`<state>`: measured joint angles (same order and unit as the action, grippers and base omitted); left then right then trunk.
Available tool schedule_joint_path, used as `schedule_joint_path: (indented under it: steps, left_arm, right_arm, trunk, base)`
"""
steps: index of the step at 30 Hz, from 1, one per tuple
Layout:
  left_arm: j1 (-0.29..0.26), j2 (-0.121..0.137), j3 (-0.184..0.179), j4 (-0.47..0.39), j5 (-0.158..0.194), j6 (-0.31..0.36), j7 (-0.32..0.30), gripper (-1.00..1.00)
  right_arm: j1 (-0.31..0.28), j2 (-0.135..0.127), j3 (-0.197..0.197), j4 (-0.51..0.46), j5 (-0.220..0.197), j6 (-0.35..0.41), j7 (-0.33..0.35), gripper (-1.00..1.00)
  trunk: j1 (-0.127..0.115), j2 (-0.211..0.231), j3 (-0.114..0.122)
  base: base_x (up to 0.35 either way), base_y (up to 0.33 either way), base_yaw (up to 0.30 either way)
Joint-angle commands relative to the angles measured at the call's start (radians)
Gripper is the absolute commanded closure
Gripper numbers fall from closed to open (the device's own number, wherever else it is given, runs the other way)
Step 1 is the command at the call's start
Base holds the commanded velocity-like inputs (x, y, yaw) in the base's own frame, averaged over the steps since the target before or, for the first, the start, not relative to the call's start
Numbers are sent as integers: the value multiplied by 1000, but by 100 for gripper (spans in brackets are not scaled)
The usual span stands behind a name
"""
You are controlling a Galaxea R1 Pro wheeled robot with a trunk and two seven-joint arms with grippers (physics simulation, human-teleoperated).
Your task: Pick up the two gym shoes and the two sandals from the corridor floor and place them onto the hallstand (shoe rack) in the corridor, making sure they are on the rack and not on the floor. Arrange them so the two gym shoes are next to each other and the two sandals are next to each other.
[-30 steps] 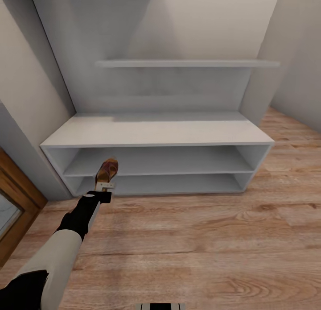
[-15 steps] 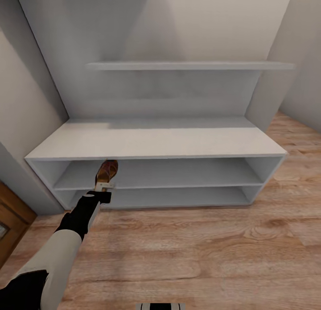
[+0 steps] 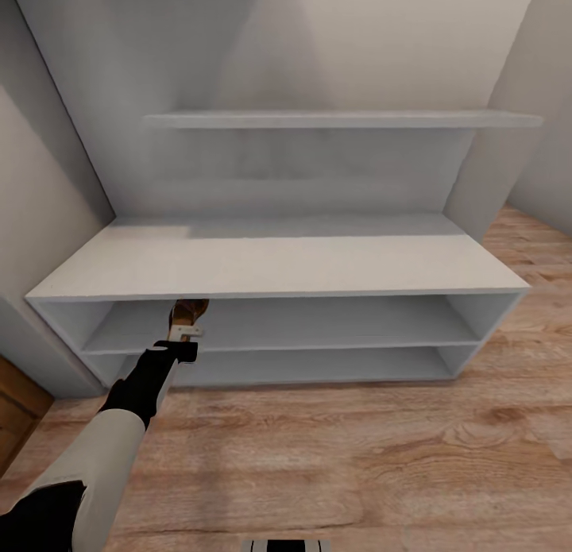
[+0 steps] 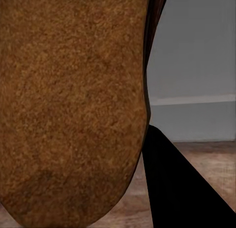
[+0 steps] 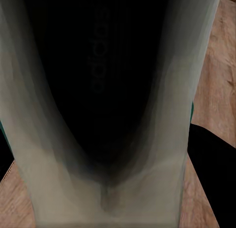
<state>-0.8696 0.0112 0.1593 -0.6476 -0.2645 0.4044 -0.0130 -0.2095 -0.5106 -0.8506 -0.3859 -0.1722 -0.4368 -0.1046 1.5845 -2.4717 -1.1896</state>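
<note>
Left arm: I have the left gripper [image 3: 187, 332] closed on a sandal [image 3: 189, 308], held out in front of the rack [image 3: 278, 260], its toe at the mouth of the upper open shelf [image 3: 318, 323] and hidden under the top board's front edge. Left wrist view: the sandal's brown sole [image 4: 69, 105] sits close against the lens, with the rack and the floor [image 4: 206, 154] beyond.

Right wrist view: a cream gym shoe [image 5: 98, 119] lies between the fingers, so I judge the right gripper clamped on it, though its jaws themselves are hidden.

Step in hand, as I judge it: setting the sandal on the upper shelf. To do it well, I would carry it level under the top board, well in from the front lip, and leave room beside it for its mate.

Writing: faint dark lettering on the shoe's sole reads "adidas" [image 5: 101, 50]. The rack is unmarked.
</note>
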Motion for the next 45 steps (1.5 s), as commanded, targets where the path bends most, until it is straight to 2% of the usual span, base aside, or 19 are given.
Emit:
schedule_joint_path:
  steps: [1,7,17,24,45]
  left_arm:
    - [0,0,3,-1,-7,5,-2,100]
    - [-1,-1,5,-1,-7,5,-2,100]
    - [-1,0,8,-1,-7,4,-2,100]
    - [-2,3,8,-1,-6,4,-1,100]
    - [0,7,5,-1,-4,4,-2,100]
  right_arm:
    - [-1,0,1,1,-7,-4,0,100]
    - [-1,0,1,1,-7,-4,0,100]
    - [-1,0,2,1,-8,-4,0,100]
    - [-1,0,2,1,-8,-5,0,100]
    - [-1,0,2,1,-8,-4,0,100]
  trunk:
    - [0,0,-1]
    - [0,0,-1]
    - [0,0,-1]
    - [0,0,-1]
    - [0,0,-1]
  base:
    - [251,0,0]
    - [287,0,0]
    - [62,0,0]
    - [232,0,0]
    - [47,0,0]
